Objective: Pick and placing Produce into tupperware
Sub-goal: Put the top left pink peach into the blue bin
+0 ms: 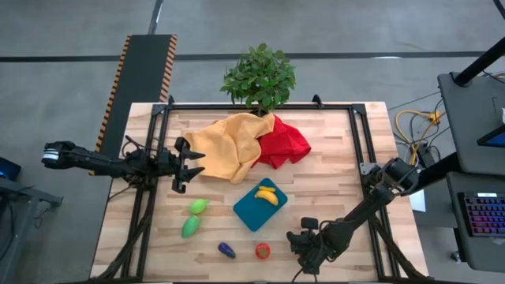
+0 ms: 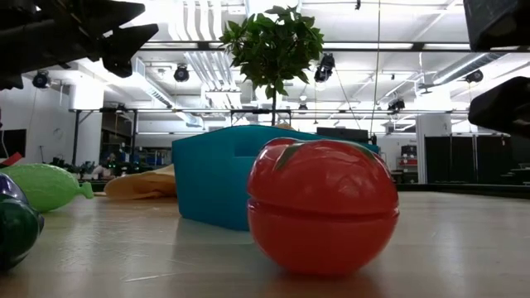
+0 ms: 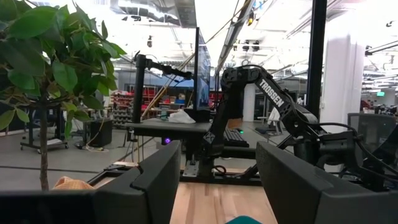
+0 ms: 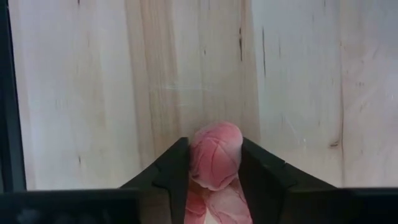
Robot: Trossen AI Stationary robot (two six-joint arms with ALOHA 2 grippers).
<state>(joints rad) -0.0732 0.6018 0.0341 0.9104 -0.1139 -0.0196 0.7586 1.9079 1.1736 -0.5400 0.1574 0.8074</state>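
The teal tupperware [image 1: 251, 214] sits mid-table and holds the yellow banana [image 1: 268, 195] and a small orange-yellow piece [image 1: 263, 190]. Two green pieces [image 1: 198, 207] [image 1: 190, 227], the purple eggplant [image 1: 226, 250] and the red tomato [image 1: 262, 251] lie on the wood nearer the front edge. My right gripper [image 1: 304, 243], near the front edge to the right of the tomato, is shut on the pink-red berry [image 4: 214, 155]. My left gripper [image 1: 188, 164] is open and empty, held level above the table's left side beside the yellow cloth. My right gripper pinches the berry's two opposite sides [image 4: 198, 163] between its two fingers [image 4: 174, 171]. The fingers point down from above. The berry's rounded end [image 4: 214, 134] sticks out past the fingertips over the bare wood; whether it touches the table I cannot tell.
A yellow cloth [image 1: 225, 146] and a red cloth [image 1: 284, 143] lie crumpled at the back of the table. A potted plant [image 1: 259, 76] stands at the far edge. Black frame rails [image 1: 364, 150] run along the table's sides. Bare wood lies right of the tupperware.
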